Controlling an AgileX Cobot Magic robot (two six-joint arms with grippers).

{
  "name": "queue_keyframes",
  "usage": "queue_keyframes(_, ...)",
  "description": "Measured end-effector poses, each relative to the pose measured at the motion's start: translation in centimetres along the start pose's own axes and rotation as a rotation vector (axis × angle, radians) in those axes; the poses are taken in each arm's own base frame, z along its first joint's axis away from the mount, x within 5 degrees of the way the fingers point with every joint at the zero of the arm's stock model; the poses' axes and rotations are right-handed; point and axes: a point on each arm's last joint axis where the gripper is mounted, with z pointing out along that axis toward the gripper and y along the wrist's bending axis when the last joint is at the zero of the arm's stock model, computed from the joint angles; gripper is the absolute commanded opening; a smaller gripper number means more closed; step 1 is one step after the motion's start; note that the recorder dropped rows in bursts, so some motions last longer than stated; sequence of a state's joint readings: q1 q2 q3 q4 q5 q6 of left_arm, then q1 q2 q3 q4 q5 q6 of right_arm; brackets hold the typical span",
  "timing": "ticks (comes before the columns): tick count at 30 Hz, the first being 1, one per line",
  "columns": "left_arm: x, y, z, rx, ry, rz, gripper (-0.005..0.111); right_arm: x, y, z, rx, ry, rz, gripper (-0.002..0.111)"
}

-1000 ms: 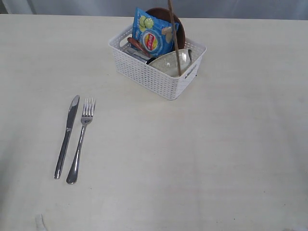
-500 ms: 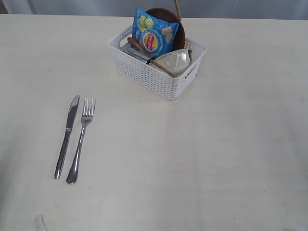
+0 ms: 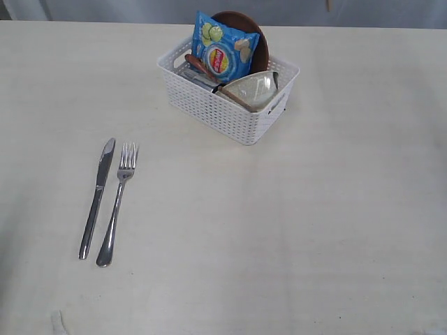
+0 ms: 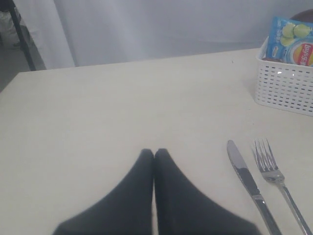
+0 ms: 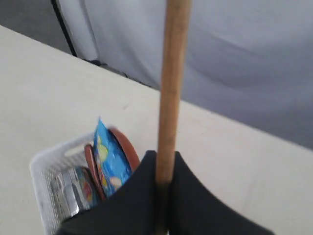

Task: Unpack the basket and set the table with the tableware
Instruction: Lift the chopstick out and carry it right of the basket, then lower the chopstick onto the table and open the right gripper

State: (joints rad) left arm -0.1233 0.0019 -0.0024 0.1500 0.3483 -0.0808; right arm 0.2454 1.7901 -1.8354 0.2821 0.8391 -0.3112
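Lifted clear since a second ago: wooden chopstick (image 5: 171, 73), then slanting across the basket (image 3: 223, 112), now out of it, with only a brownish tip showing at the exterior view's top edge toward 1 o'clock. Stands pinched between the narrow black fingers of the right gripper (image 5: 164, 169), running straight up from the tips, high above the basket. Sits at 12 o'clock on the table (image 3: 293, 237), that basket, and holds a blue chip bag (image 3: 223, 49) upright, with a brown plate (image 3: 260, 42) on edge just behind it toward 1 o'clock. Leans at the 4 o'clock corner inside, a white bowl (image 3: 251, 89), tilted on its side. Crosses under the bag from 10 to 4 o'clock, a reddish wooden spoon (image 3: 197, 64). Lie side by side on bare tabletop at 8 o'clock, well apart from the basket: knife (image 3: 96, 199) outermost, fork (image 3: 117, 206) just beside it, both handles toward 6 o'clock. Hangs over the table near that cutlery, left gripper (image 4: 154, 154), fingers pressed together with nothing between.
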Motion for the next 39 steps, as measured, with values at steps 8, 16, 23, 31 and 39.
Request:
queue_keyframes(8,0.0,0.0,0.0,0.0,0.0,0.0,0.0,8.1,-6.6,4.1,0.029,0.441,0.333,0.0)
queue_keyframes(16,0.0,0.0,0.0,0.0,0.0,0.0,0.0,19.1,-8.1,10.8,0.01,0.801,0.502,0.0)
queue_keyframes(23,0.0,0.0,0.0,0.0,0.0,0.0,0.0,23.0,-8.1,13.3,0.022,0.856,0.525,0.0)
queue_keyframes(31,0.0,0.0,0.0,0.0,0.0,0.0,0.0,23.7,-8.4,14.0,0.04,0.853,0.52,0.045)
queue_keyframes(39,0.0,0.0,0.0,0.0,0.0,0.0,0.0,17.9,-8.3,11.2,-0.003,0.669,0.436,0.041)
